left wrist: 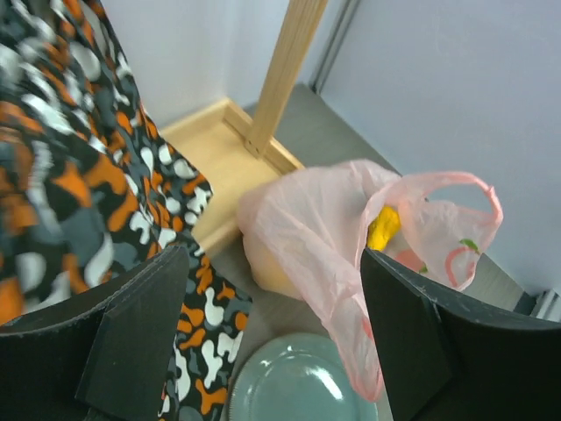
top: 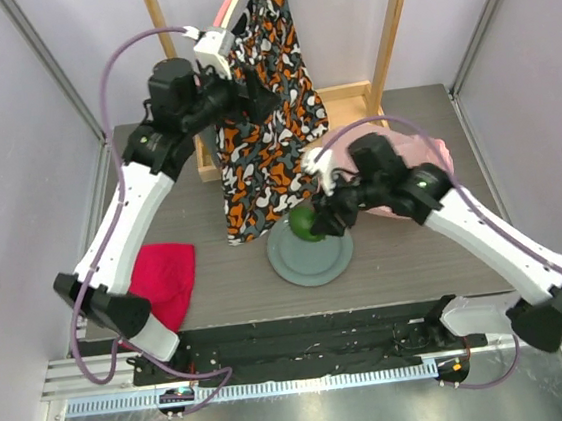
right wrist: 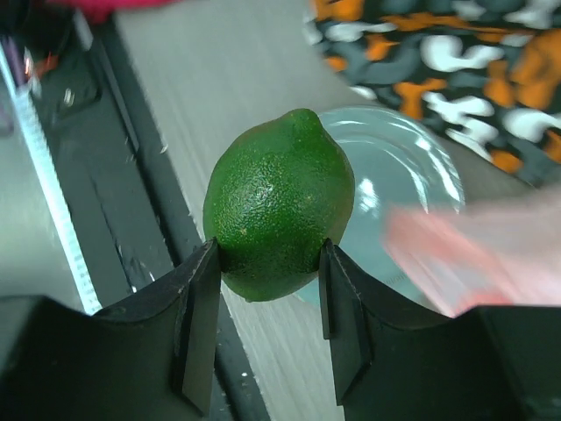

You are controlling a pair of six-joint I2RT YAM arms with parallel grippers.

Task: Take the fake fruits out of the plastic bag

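Top external view: at centre frame the right gripper [top: 314,222] is clamped on a green oval plastic fruit [top: 306,225], held high above a grey-green round plate [top: 307,265]. The thin translucent pink plastic bag [top: 433,146] lies at centre right, partly hidden by that arm. In the upper left the left gripper [top: 248,91] is raised against a hanging orange, black and white patterned garment [top: 267,121]. A solid red cloth [top: 164,278] lies lower left.

Left wrist view: jaws apart, nothing between them. The pink bag [left wrist: 324,228] fills the centre, with an orange-yellow fruit [left wrist: 382,228] showing inside.

Right wrist view: both fingers press the green fruit's [right wrist: 279,203] sides, plate [right wrist: 412,167] beyond.

Progress, as a judgement: one fruit is out but not set down; at least the yellow one is left in the bag, the others unseen.

No readable writing or brand anywhere
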